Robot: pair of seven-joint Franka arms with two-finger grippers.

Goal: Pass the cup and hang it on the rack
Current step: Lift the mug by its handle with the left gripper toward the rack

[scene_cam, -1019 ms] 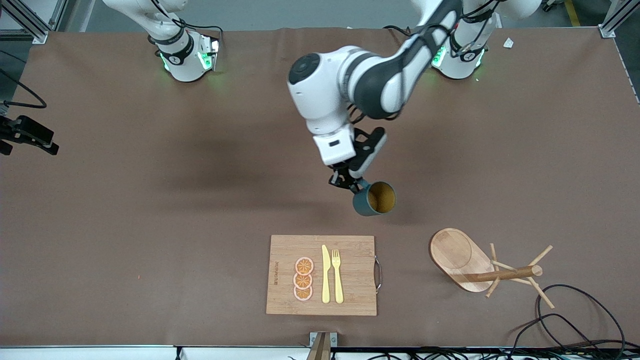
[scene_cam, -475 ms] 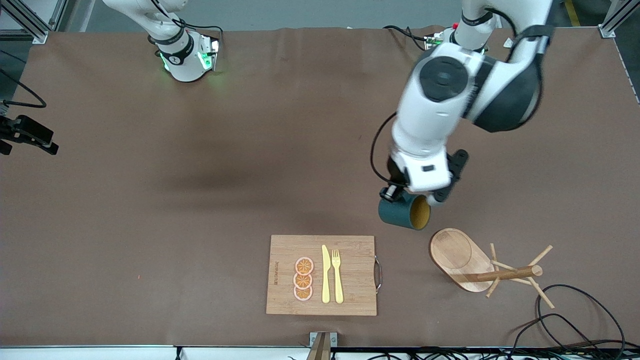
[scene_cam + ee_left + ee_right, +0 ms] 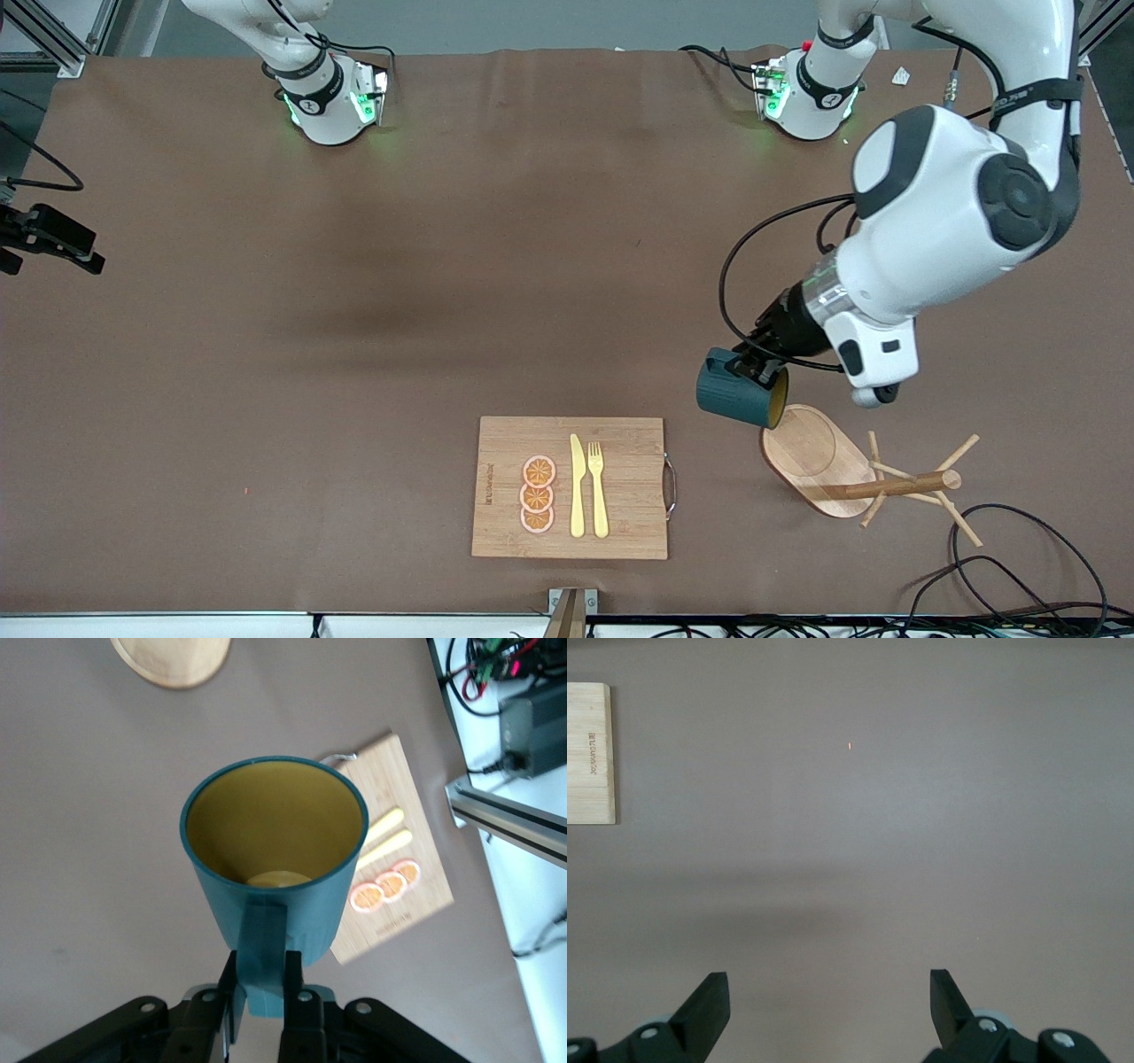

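Note:
The teal cup (image 3: 733, 399) hangs tilted in the air at the edge of the rack's oval base (image 3: 811, 452), with its mouth turned toward the rack. My left gripper (image 3: 751, 365) is shut on the cup's handle. In the left wrist view the fingers (image 3: 301, 997) clamp the handle and the cup's (image 3: 275, 859) yellow inside shows. The rack (image 3: 895, 486) stands near the front edge at the left arm's end, with a post and thin pegs. Part of its base shows in the left wrist view (image 3: 173, 660). My right gripper (image 3: 829, 992) is open and empty over bare table, and waits.
A bamboo cutting board (image 3: 620, 523) with orange slices (image 3: 537, 494), a yellow knife (image 3: 577, 487) and a fork (image 3: 598, 487) lies near the front edge. It also shows in the left wrist view (image 3: 425, 895) and the right wrist view (image 3: 589, 753). Black cables (image 3: 1019, 567) lie beside the rack.
My left arm has swung from over the middle of the table toward the rack with the cup. The cup's mouth has turned from facing the camera toward the rack.

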